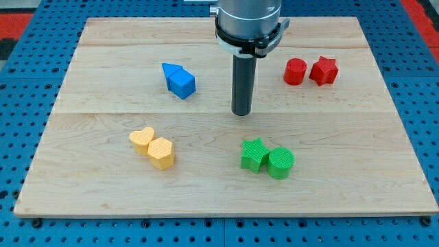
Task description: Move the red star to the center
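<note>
The red star (pixel 324 71) lies near the view's upper right of the wooden board (pixel 96 41), close to a red round block (pixel 295 71) on its left. My tip (pixel 241 113) stands near the board's middle, well to the left of and below the red pair, touching no block.
A blue pair, a triangle (pixel 171 70) and a cube (pixel 183 84), lies to the upper left of the tip. A yellow heart (pixel 143 139) and yellow hexagon (pixel 162 152) lie at lower left. A green star (pixel 254 154) and green cylinder (pixel 280 162) lie below the tip.
</note>
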